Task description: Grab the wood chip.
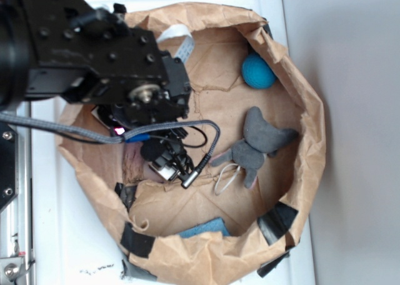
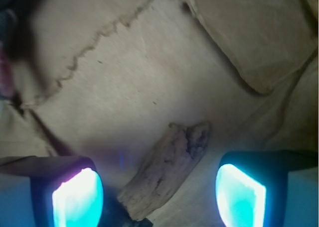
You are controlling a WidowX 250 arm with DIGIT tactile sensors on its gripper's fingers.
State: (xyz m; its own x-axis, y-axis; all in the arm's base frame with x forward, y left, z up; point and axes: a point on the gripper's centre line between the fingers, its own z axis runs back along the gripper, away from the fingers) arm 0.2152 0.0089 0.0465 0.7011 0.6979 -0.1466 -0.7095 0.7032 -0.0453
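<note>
Hovering over wood chip (image 2: 167, 172), gripper (image 2: 159, 192) spread wide, nothing held; 2 lit pads (image 2: 77, 197) flank the chip, not touching it. Chip flat on brown paper bowl (image 1: 312, 129) floor, lying diagonal between the pads, near end closer to the left-hand pad. Best to rotate wrist square to chip's long axis, centre, descend fully, then close. Nearby: grey toy mouse (image 1: 259, 144), blue ball (image 1: 257, 71), blue sponge (image 1: 203, 229), all apart. Creased paper may snag fingertips.

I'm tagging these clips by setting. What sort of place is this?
Likely a lab test bin, not a home: a rolled-down brown paper bag patched with black tape, on a white surface, holding a wood chip, grey toy mouse and blue ball.
</note>
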